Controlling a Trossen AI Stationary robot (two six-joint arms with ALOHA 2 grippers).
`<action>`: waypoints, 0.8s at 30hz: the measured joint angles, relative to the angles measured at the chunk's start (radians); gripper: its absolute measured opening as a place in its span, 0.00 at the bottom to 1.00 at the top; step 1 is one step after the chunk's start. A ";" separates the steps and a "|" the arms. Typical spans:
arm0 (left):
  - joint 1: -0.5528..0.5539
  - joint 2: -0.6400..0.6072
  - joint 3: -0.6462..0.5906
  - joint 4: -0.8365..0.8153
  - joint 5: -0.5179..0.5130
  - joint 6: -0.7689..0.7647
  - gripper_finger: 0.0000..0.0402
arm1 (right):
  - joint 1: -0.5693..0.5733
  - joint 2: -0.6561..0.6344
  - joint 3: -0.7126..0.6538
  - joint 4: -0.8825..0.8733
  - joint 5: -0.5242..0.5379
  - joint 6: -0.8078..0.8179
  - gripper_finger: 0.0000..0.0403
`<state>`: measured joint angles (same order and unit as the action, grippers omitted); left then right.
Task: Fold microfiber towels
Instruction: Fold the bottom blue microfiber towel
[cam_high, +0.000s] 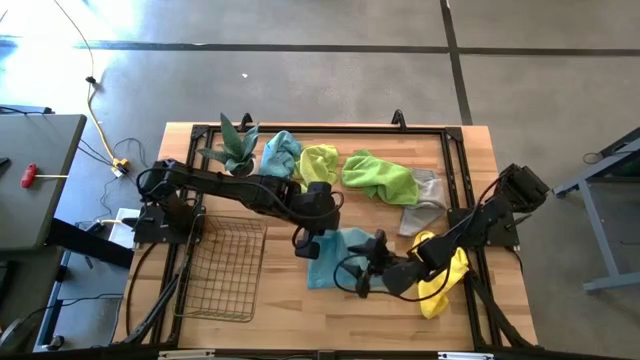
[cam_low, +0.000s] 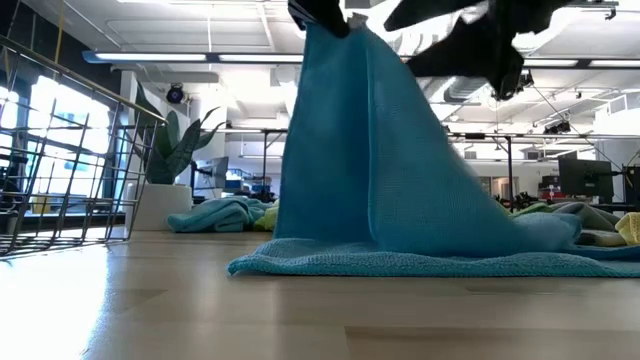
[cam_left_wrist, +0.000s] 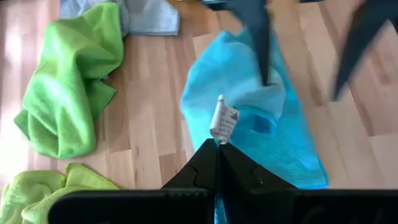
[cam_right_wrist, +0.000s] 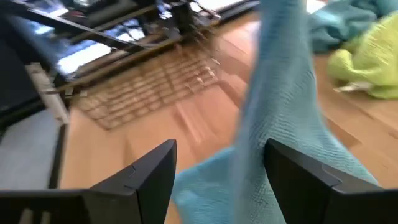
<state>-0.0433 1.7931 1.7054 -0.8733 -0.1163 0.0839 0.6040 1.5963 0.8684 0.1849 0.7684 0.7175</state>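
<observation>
Teal towel (cam_high: 335, 255) lifted at the worktop's (cam_high: 300, 305) centre

Left hand (cam_high: 303, 240) clenched on its corner, white tag (cam_left_wrist: 224, 121) unreadable; right hand (cam_high: 368, 268), at its 3 o'clock, fingers parted; green towel (cam_high: 380, 177) at 12 o'clock.

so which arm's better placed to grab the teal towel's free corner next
Probably the right: its fingers are open beside the hanging teal towel. The left fingers are shut on the towel's edge, holding it up, so they're busy.

L tool (cam_high: 303, 241) pinched closed, raised mid-table, R tool (cam_high: 368, 268) fingers apart, alongside
</observation>
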 joint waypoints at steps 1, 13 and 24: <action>0.000 0.000 0.000 0.002 0.000 -0.002 0.00 | 0.004 0.000 0.000 0.019 0.025 -0.024 0.58; -0.030 0.000 0.000 0.002 0.064 -0.028 0.00 | -0.018 0.000 0.000 0.266 0.177 -0.405 0.58; -0.030 0.000 0.000 0.010 0.076 -0.047 0.00 | -0.065 0.001 0.000 0.219 0.306 -0.388 0.58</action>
<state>-0.0734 1.7931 1.7054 -0.8631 -0.0404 0.0373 0.5389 1.5970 0.8688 0.4041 1.0742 0.3293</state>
